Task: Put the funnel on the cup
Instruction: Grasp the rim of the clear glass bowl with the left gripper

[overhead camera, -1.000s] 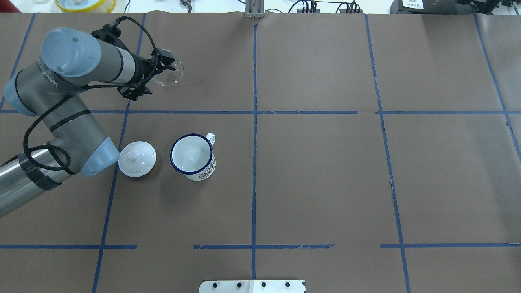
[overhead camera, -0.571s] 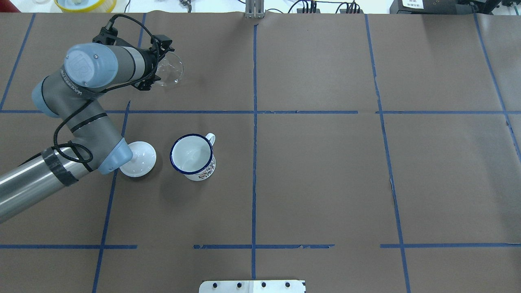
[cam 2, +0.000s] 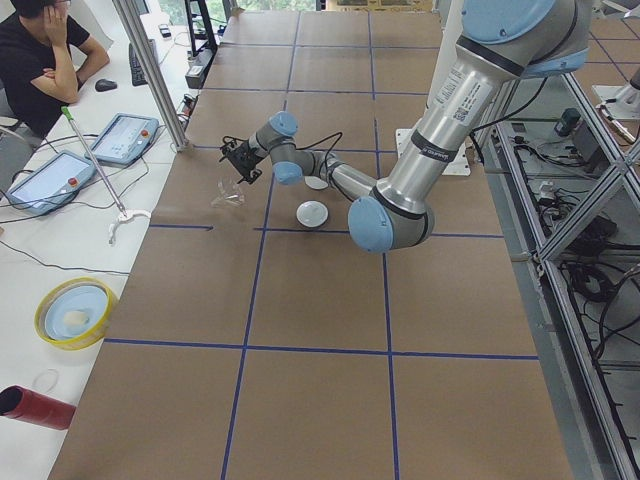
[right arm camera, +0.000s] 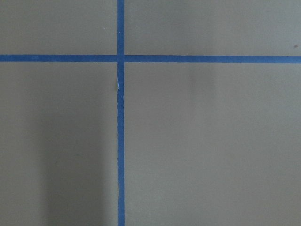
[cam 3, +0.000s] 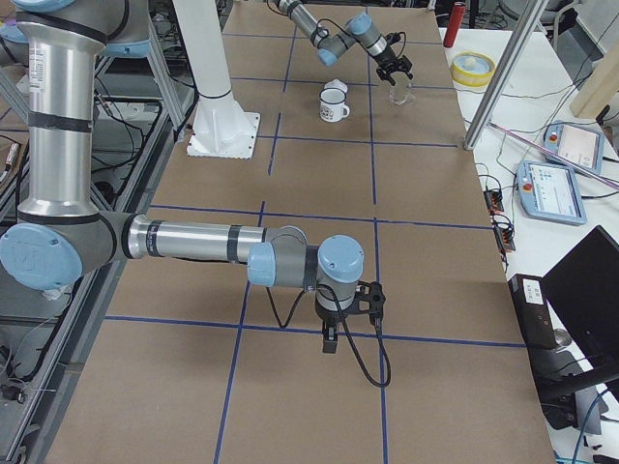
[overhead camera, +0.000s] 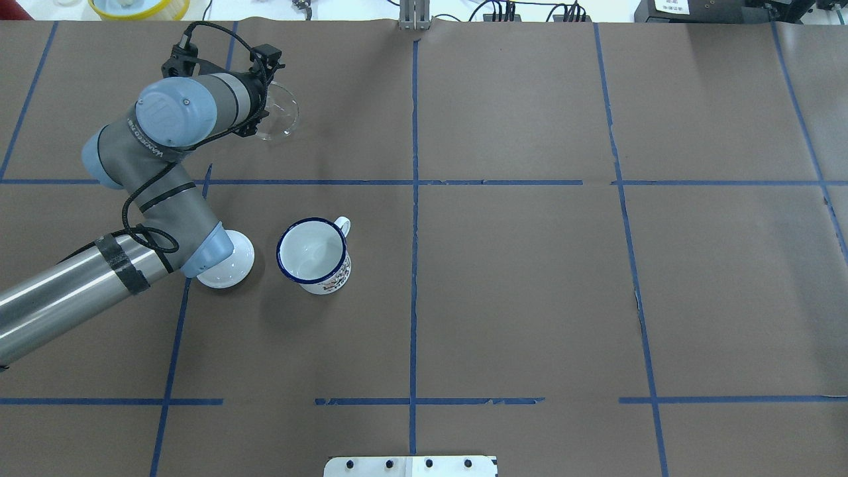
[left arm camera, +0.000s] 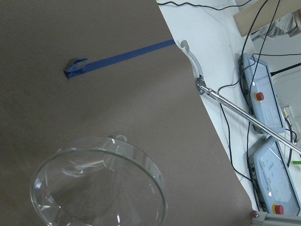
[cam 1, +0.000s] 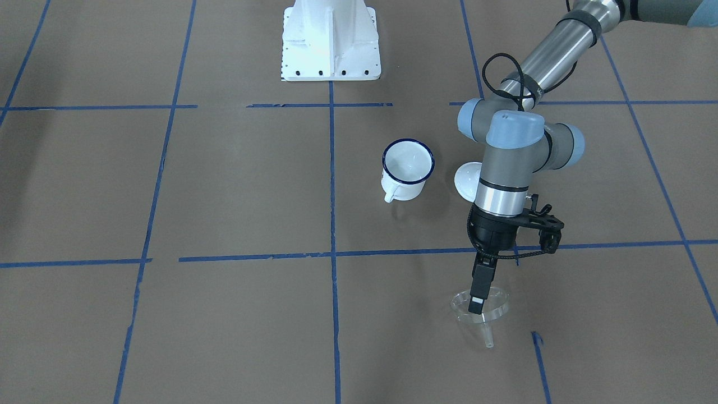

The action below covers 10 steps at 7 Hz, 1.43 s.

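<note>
The clear funnel (cam 1: pixel 493 303) lies tilted on the brown table, spout toward the operators' edge; it also shows in the overhead view (overhead camera: pixel 279 118) and fills the lower left of the left wrist view (left arm camera: pixel 99 186). My left gripper (cam 1: pixel 475 304) points down at a slant at the funnel's rim. It is seen edge-on and looks open, and the funnel rests on the table. The white cup (overhead camera: pixel 313 255) with a blue rim stands upright and empty nearer the robot (cam 1: pixel 408 165). My right gripper (cam 3: pixel 329 340) hovers over bare table far away; I cannot tell its state.
A white knobbed lid (overhead camera: pixel 233 268) lies beside the cup, partly under my left arm's elbow (overhead camera: pixel 199 245). The white robot base (cam 1: pixel 331 45) stands behind the cup. A yellow bowl (overhead camera: pixel 139 6) and control tablets (left arm camera: pixel 263 101) lie beyond the table's far edge.
My left arm swung right and its wrist turned over the funnel, now covering part of the lid. The funnel and cup have not moved.
</note>
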### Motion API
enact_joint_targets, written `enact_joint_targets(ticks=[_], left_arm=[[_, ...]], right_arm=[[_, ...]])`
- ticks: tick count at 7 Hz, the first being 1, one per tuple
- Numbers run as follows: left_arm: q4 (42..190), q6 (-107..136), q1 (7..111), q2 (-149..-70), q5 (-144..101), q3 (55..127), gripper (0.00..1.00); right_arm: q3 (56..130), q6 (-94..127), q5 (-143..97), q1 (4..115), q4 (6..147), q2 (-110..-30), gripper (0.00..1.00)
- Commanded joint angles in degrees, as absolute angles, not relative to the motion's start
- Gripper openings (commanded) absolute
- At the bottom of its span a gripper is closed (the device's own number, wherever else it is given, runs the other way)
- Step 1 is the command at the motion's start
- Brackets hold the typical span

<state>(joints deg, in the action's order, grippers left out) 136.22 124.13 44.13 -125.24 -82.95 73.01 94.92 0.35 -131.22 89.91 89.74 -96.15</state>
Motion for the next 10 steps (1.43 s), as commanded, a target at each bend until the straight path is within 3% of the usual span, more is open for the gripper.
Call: enact_joint_targets(ticks=[1,2,5,7,10], left_arm=[[139.3,124.02,44.12,-126.12,-82.53,69.61,1.0],[139.39,124.01,44.12,-126.12,-82.53,69.17,0.96],[142.02,123.58,44.21,-126.12,-82.53,67.77,0.43],[142.12,123.4,44.38,-126.21,-82.53,67.76,0.33],[142.91,123.4,44.65,-126.21,-82.53,67.85,0.29]], right_arm=[[94.92,0.35,-131.22,89.91,89.74,-96.15,1.0],[94.92,0.35,-131.22,89.91,89.74,-96.15,1.0],[94.92,0.35,-131.22,89.91,89.74,-96.15,1.0],[94.83,0.35,-131.22,89.91,89.74,-96.15,1.0],[94.92,0.35,-131.22,89.91,89.74,-96.15,1.0]])
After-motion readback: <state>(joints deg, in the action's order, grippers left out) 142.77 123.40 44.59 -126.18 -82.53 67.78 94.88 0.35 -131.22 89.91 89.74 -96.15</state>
